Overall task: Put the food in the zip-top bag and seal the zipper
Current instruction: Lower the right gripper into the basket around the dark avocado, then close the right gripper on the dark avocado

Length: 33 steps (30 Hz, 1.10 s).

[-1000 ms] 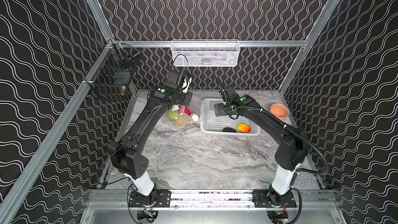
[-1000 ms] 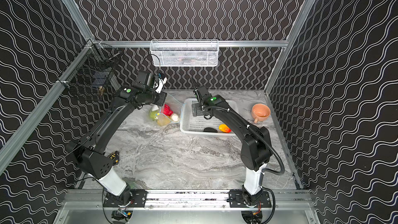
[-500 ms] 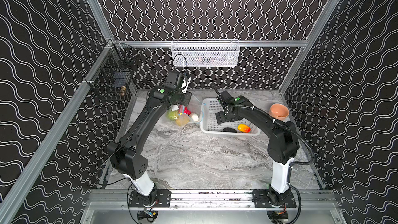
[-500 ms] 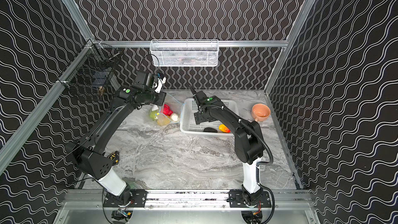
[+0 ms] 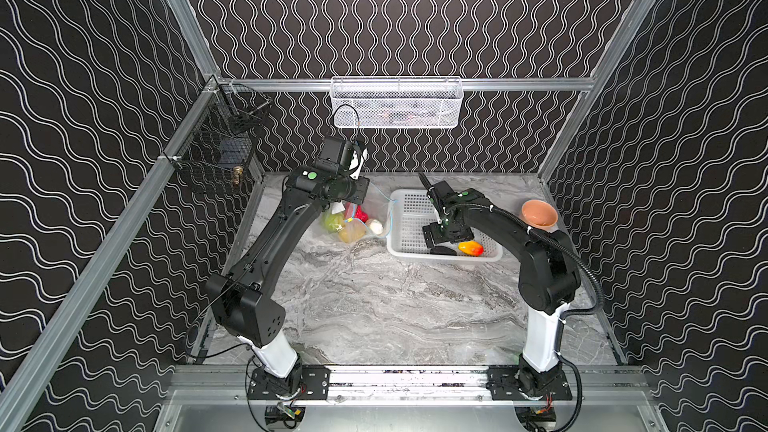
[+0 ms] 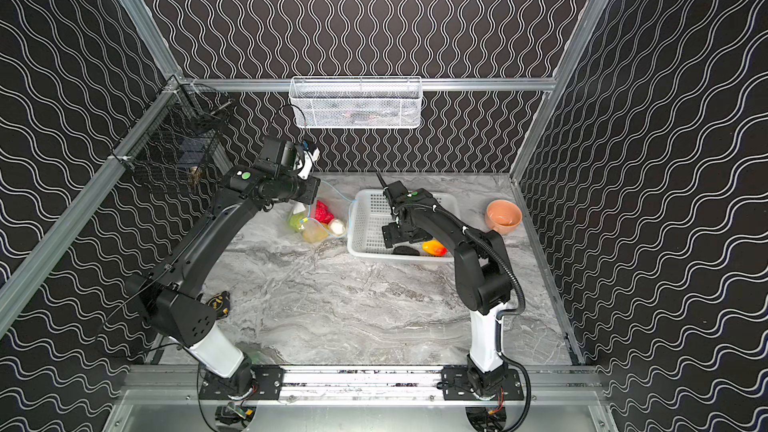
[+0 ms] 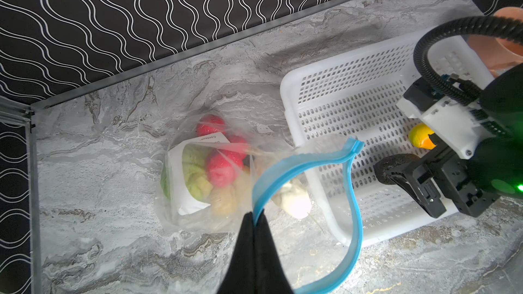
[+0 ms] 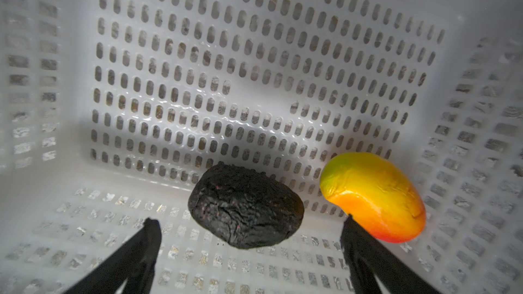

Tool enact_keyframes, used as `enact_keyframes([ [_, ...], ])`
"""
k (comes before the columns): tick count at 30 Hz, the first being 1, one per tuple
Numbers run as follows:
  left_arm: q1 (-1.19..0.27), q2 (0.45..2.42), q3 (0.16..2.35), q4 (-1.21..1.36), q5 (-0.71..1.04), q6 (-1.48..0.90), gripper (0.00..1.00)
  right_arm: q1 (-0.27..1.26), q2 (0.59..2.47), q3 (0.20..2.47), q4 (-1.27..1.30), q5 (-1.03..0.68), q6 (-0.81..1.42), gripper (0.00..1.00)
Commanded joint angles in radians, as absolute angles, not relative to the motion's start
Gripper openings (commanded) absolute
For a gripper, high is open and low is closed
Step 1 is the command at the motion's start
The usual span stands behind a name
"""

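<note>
Marble table (image 5: 374, 305), far end: left tool (image 7: 254, 216) clenched on the bag's (image 7: 186, 199) blue zipper (image 7: 353, 202), mouth gaping. Bag at the basket's (image 8: 254, 66) nine o'clock. Right tool (image 8: 250, 220) released, spread wide in the basket. Avocado (image 8: 246, 205) lies just ahead between its fingers, long axis finger to finger, and mango (image 5: 471, 248) sits at the avocado's three o'clock in a top view.

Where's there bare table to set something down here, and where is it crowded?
Widest bare patch: the marble table from the white basket and zip-top bag forward to the front rail. The basket's far floor is bare too. Crowded: its near edge, with avocado, mango and the right gripper, and where the bag crowds the basket.
</note>
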<state>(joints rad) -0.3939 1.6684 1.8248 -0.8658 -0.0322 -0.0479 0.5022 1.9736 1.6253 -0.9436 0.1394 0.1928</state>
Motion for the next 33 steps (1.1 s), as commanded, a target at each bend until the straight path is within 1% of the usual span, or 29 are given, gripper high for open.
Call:
enact_keyframes([
  [1, -0.392, 1.665, 1.825, -0.845, -0.03, -0.051, 0.0, 0.491, 1.973, 1.606, -0.946, 0.072, 0.167, 0.99],
  [5, -0.392, 1.657, 1.803, -0.833, -0.02, -0.056, 0.0, 0.475, 1.968, 1.578, -0.934, 0.043, 0.16, 0.99],
  [10, -0.392, 1.667, 1.83, -0.847, -0.032, -0.051, 0.0, 0.456, 1.98, 1.549, -0.923, 0.023, 0.151, 0.99],
  [19, -0.391, 1.673, 1.834, -0.851, -0.037, -0.048, 0.0, 0.451, 2.037, 1.548, -0.92, 0.062, 0.147, 0.99],
  [23, -0.391, 1.659, 1.816, -0.843, -0.039, -0.048, 0.0, 0.451, 2.043, 1.549, -0.911, 0.05, 0.146, 0.98],
  [26, -0.391, 1.652, 1.809, -0.838, -0.046, -0.045, 0.0, 0.451, 2.048, 1.555, -0.908, 0.045, 0.147, 0.92],
  [29, -0.389, 1.656, 1.818, -0.843, -0.045, -0.045, 0.0, 0.452, 2.062, 1.567, -0.916, 0.05, 0.149, 0.81],
  [33, -0.39, 1.661, 1.818, -0.844, -0.041, -0.047, 0.0, 0.451, 2.07, 1.571, -0.917, 0.055, 0.15, 0.72],
])
